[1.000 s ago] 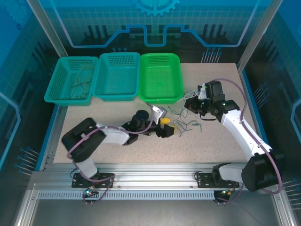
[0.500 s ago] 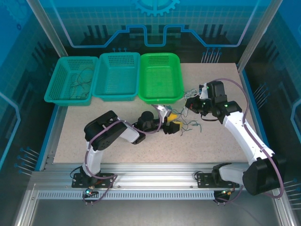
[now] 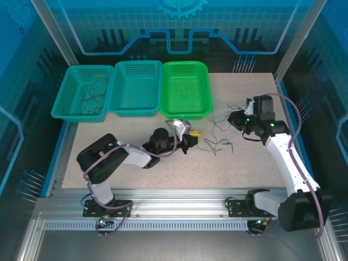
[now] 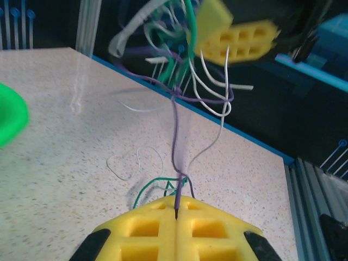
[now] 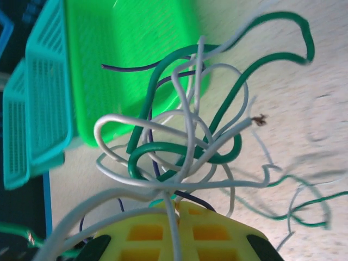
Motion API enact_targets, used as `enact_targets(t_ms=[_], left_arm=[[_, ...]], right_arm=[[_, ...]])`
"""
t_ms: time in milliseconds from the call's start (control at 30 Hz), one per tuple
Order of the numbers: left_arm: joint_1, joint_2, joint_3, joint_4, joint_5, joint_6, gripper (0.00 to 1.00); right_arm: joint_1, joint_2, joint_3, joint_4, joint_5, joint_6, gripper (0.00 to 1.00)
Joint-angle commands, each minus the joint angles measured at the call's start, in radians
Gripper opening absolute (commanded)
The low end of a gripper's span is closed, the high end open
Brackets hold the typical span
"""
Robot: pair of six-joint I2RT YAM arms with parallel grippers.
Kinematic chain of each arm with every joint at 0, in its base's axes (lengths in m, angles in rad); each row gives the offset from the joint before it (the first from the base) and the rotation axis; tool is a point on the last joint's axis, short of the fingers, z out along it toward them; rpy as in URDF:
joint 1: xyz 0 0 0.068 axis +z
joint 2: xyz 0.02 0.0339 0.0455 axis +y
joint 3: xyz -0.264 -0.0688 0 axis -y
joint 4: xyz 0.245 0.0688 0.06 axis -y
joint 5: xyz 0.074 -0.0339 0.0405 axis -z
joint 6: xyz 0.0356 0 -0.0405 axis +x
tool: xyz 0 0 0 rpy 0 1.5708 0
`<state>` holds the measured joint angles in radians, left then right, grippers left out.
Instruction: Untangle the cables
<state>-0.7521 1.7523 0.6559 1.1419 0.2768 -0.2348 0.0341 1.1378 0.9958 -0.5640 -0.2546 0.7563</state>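
Cables [image 3: 216, 142] tangled (three colours) — left gripper [image 4: 178, 209] pinches one purple strand, right gripper [image 5: 176, 211] clamps bundle.

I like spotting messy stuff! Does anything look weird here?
Yes. The cables form a knotted clump at the right gripper, and one white wire ends in bare frayed copper. A purple wire runs straight to the left gripper.

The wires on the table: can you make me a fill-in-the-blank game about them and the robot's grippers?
1. The left gripper is shut on one wire whose colour is ____.
2. The right gripper is shut on a tangle of cables: white, dark and ____ ones.
3. Some loose wires lie in the teal basket farthest to the ____.

Missing words: purple, green, left.
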Motion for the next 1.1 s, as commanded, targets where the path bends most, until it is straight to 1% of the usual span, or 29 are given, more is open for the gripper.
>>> enact_targets(t_ms=[0,67,167,267,333,367,400,467,500,533,633,667,733,867,900,933,967,1067], left_arm=[[0.036,-0.14,-0.06,-0.073,-0.049,0.004,0.0],[0.057,-0.233,-0.082,-0.167,-0.074,0.015,0.0],[0.094,-0.386,-0.07,-0.415,-0.135,0.054,0.0],[0.143,-0.546,-0.035,-0.702,-0.259,0.11,0.0],[0.203,-0.643,-0.012,-0.894,-0.372,0.093,0.0],[0.241,-0.665,0.002,-0.974,-0.387,0.079,0.0],[0.279,-0.676,0.02,-1.052,-0.369,0.075,0.0],[0.293,-0.673,0.035,-1.134,-0.317,0.121,0.0],[0.286,-0.667,0.025,-1.13,-0.276,0.132,0.0],[0.276,-0.662,-0.004,-1.091,-0.24,0.126,0.0],[0.246,-0.614,-0.11,-0.92,-0.181,0.061,0.0],[0.241,-0.593,-0.122,-0.894,-0.179,0.037,0.06],[0.23,-0.549,-0.134,-0.857,-0.192,-0.001,0.24],[0.226,-0.512,-0.132,-0.798,-0.188,-0.025,0.41],[0.227,-0.51,-0.121,-0.802,-0.176,-0.021,0.48],[0.226,-0.511,-0.108,-0.806,-0.155,-0.011,0.53],[0.226,-0.515,-0.099,-0.8,-0.128,0.0,0.56],[0.217,-0.53,-0.086,-0.712,0.034,0.044,0.65]], right_arm=[[-0.113,-0.02,-0.055,-0.022,-0.003,-0.043,0.0],[-0.169,-0.01,-0.069,-0.031,-0.012,-0.077,0.0],[-0.253,0.005,-0.085,-0.036,-0.02,-0.112,0.0],[-0.333,0.013,-0.104,-0.02,-0.051,-0.117,0.0],[-0.366,0.02,-0.103,-0.015,-0.067,-0.119,0.0],[-0.369,0.022,-0.1,-0.009,-0.074,-0.123,0.0],[-0.363,0.023,-0.098,0.004,-0.096,-0.124,0.0],[-0.325,0.03,-0.093,0.038,-0.144,-0.119,0.0],[-0.293,0.04,-0.082,0.05,-0.168,-0.12,0.0],[-0.258,0.05,-0.066,0.056,-0.186,-0.121,0.0],[-0.158,0.064,-0.01,0.077,-0.229,-0.121,0.0],[-0.128,0.063,0.008,0.083,-0.229,-0.12,0.0],[-0.068,0.055,0.043,0.089,-0.215,-0.111,0.0],[0.011,0.049,0.097,0.094,-0.21,-0.094,0.0],[0.023,0.048,0.109,0.091,-0.209,-0.088,0.0],[0.036,0.046,0.117,0.089,-0.204,-0.081,0.0],[0.046,0.042,0.122,0.088,-0.2,-0.076,0.0],[0.073,0.025,0.131,0.087,-0.181,-0.066,0.0]])
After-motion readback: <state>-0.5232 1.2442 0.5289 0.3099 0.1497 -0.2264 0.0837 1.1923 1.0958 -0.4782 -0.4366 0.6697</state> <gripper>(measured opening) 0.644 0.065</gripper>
